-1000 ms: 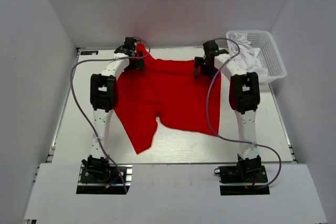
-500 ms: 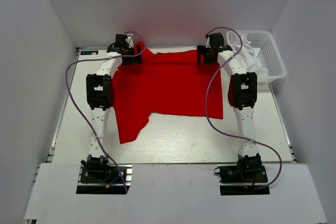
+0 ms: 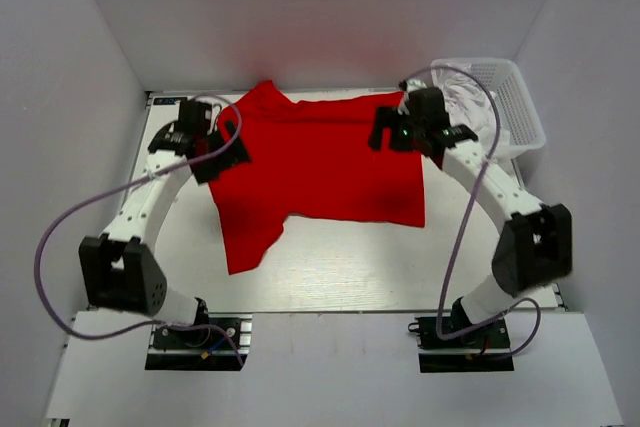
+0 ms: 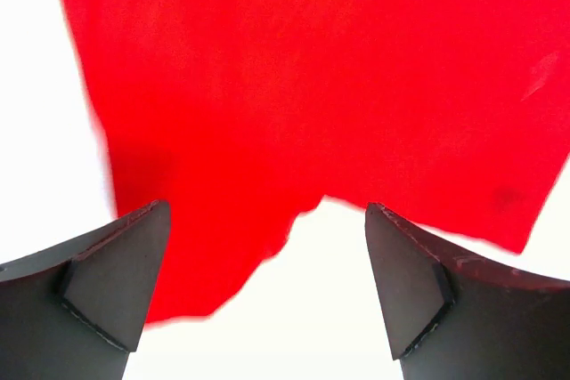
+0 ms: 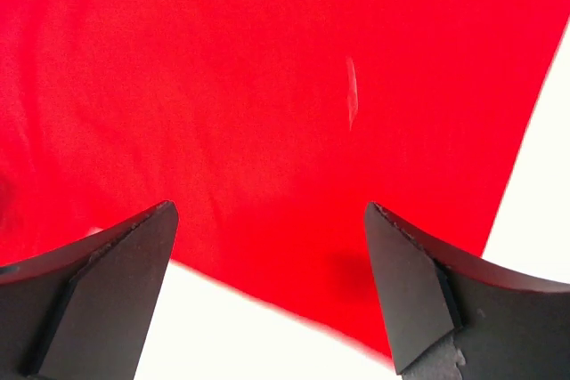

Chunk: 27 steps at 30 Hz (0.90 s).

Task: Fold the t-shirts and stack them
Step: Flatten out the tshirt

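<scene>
Red t-shirt (image 3: 330, 162) lies spread mostly flat on the white table (image 3: 350, 267), centre to upper centre of the top view, with one flap trailing toward lower left. Left gripper (image 4: 267, 264) sits over the shirt's left edge, fingers apart, holding nothing. Right gripper (image 5: 267, 264) is over the shirt's upper right, also spread and empty. White basket (image 3: 525, 107) holding white cloth (image 3: 465, 97) sits upper right.

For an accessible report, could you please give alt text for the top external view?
A red t-shirt lies spread on a white table, with the left arm over its left edge and the right arm over its right edge. A white basket holding white cloth stands at the far right corner.
</scene>
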Each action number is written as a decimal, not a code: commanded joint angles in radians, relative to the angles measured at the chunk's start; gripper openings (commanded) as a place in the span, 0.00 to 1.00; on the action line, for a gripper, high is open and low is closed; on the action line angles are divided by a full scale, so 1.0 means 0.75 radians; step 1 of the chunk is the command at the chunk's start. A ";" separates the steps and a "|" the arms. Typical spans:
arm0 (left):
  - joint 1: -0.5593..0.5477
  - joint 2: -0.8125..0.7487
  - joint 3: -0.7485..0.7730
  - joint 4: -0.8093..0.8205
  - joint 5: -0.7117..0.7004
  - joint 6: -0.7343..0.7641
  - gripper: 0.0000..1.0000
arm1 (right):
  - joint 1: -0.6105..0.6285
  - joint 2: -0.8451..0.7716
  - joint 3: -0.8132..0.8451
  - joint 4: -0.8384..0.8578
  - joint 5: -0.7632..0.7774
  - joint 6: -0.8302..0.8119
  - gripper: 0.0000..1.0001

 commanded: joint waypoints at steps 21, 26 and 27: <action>-0.014 -0.524 -1.092 -0.044 -0.022 -0.615 0.96 | -0.041 -0.578 -0.831 -0.102 0.229 0.519 0.90; -0.014 -0.348 -1.097 0.012 -0.065 -0.603 0.87 | -0.043 -0.586 -0.812 -0.153 0.279 0.511 0.90; -0.014 -0.335 -1.097 0.012 -0.065 -0.603 0.70 | -0.045 -0.582 -0.814 -0.153 0.288 0.511 0.90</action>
